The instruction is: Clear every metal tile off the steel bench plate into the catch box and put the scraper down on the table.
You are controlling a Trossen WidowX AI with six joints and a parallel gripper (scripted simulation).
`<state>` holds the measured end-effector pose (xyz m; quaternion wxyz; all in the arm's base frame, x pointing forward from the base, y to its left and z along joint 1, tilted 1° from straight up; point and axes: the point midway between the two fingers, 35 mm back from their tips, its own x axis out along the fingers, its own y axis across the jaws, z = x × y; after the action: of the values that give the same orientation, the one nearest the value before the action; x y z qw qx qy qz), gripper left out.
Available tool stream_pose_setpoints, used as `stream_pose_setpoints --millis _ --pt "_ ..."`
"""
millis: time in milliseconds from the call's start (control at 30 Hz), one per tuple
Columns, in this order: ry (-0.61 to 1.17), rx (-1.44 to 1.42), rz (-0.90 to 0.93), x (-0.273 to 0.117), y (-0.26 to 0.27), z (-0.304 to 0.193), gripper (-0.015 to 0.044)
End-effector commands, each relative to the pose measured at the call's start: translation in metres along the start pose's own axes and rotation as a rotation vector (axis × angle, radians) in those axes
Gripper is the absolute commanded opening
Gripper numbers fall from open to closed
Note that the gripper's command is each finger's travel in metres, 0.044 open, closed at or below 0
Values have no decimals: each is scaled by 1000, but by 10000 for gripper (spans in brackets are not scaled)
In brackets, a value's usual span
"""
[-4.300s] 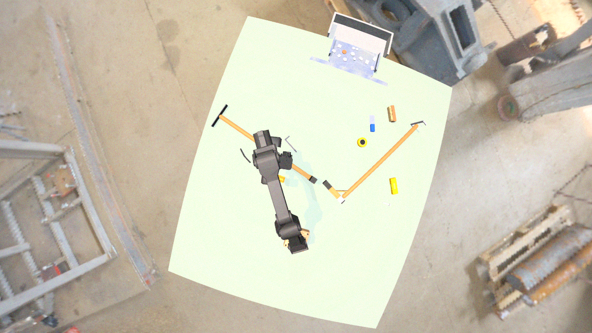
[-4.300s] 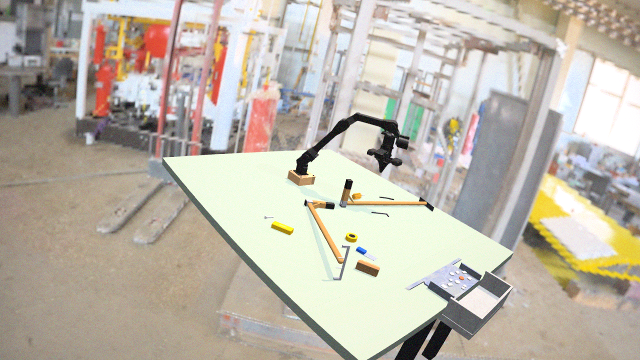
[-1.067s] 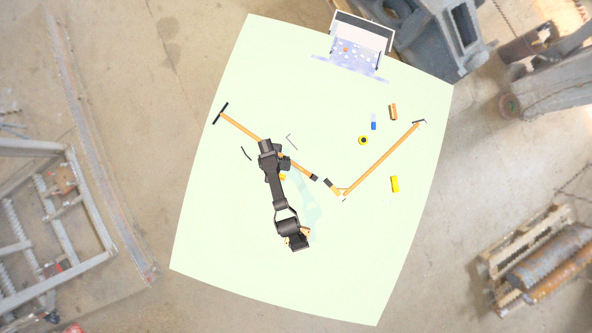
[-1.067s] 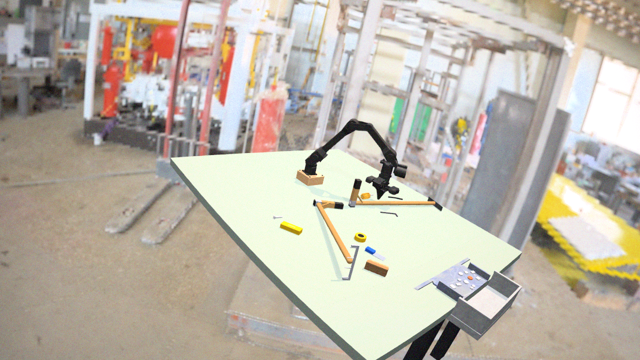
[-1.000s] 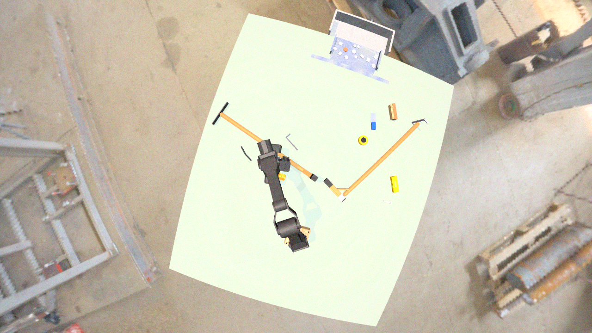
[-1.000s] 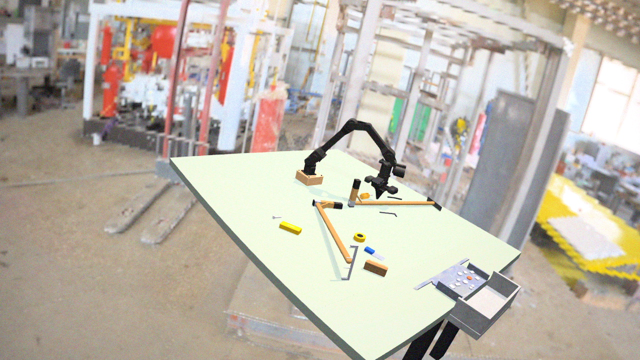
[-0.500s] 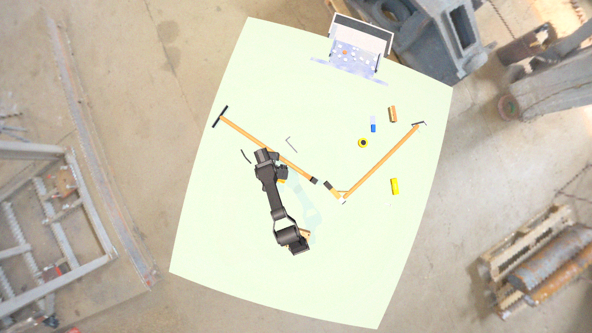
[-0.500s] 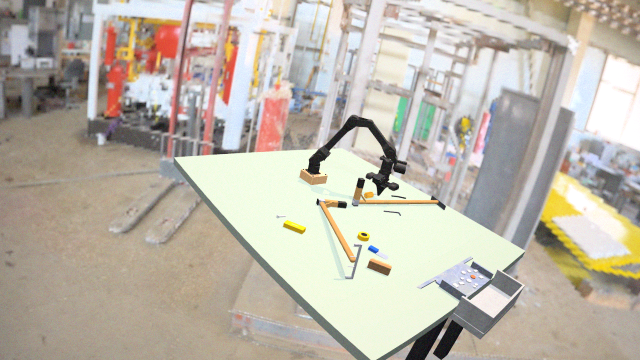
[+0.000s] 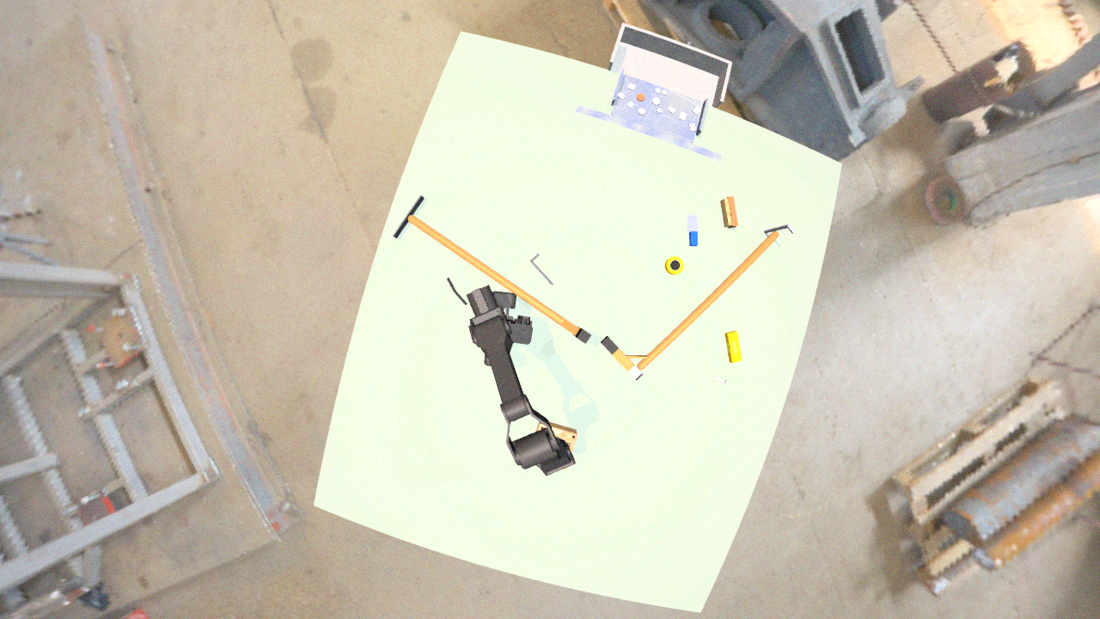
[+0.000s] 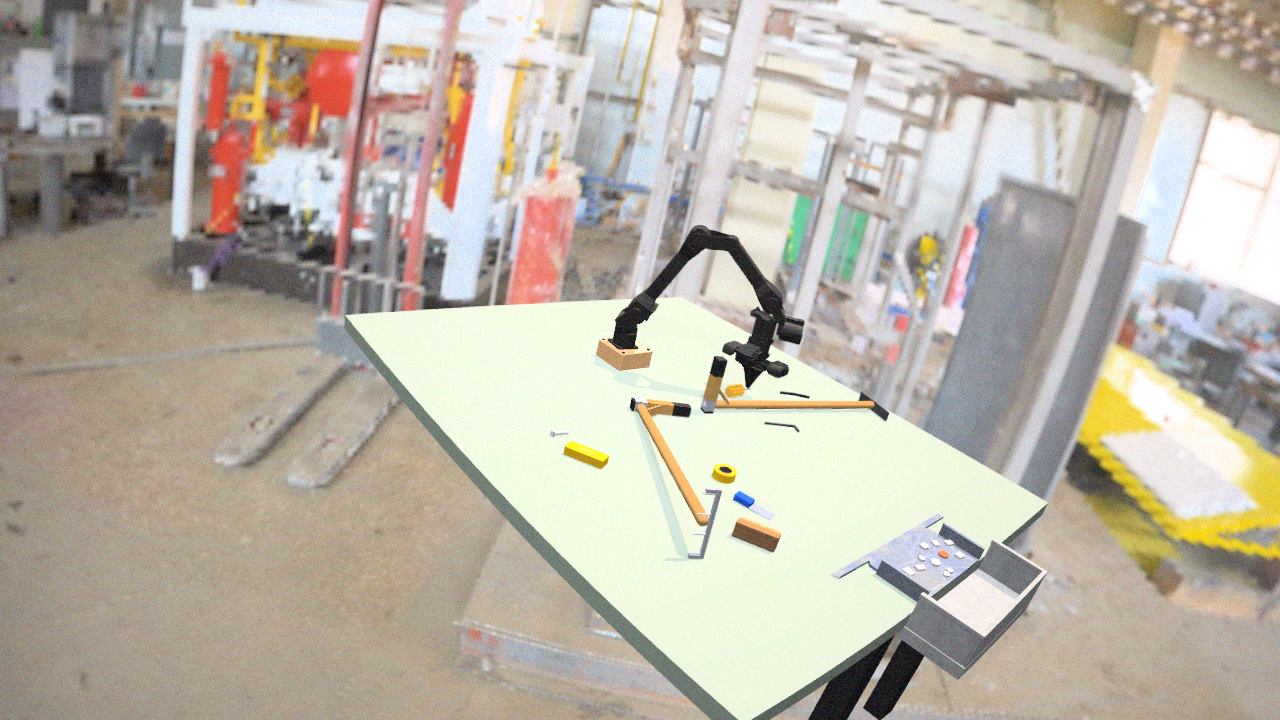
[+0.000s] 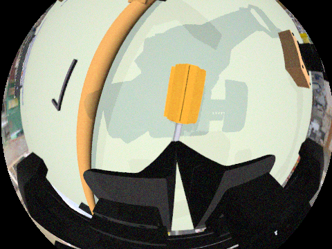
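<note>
The long scraper (image 9: pixel 491 272) (image 10: pixel 796 404) (image 11: pixel 86 104), an orange pole with a wide black blade, lies on the table with its black-topped grip upright. My gripper (image 10: pixel 749 385) (image 11: pixel 176 145) is shut and empty, pointing down beside the pole. An orange-handled screwdriver (image 10: pixel 734 390) (image 11: pixel 185 93) lies at its tips in the wrist view; the arm hides the fingertips in the overhead view. Several pale tiles (image 9: pixel 656 101) (image 10: pixel 936 563) and one orange piece (image 9: pixel 639 97) (image 10: pixel 943 554) lie on the steel plate (image 9: pixel 669 132) (image 10: pixel 886 553). The catch box (image 9: pixel 676 47) (image 10: pixel 948 626) adjoins its far end.
A second pole tool (image 9: pixel 707 300) (image 10: pixel 671 461) has a bracket-shaped head. Around lie a tape roll (image 9: pixel 675 265) (image 10: pixel 725 472), blue-handled tool (image 9: pixel 693 236) (image 10: pixel 743 498), brown block (image 9: pixel 730 211) (image 10: pixel 756 534), yellow block (image 9: pixel 733 346) (image 10: pixel 586 454) and hex key (image 9: pixel 531 260) (image 10: pixel 782 425) (image 11: pixel 66 86).
</note>
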<state>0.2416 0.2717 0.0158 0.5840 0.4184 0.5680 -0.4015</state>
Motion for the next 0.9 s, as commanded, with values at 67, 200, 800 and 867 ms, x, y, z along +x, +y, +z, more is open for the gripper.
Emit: stream_pose_setpoints --millis 67,200,800,867 --pt "2 3 4 -2 -8 -1 0" --pt "2 3 4 -2 -15 -2 0" --pt "2 3 1 -2 -45 -3 0" --pt "2 3 1 -1 -48 -3 0"
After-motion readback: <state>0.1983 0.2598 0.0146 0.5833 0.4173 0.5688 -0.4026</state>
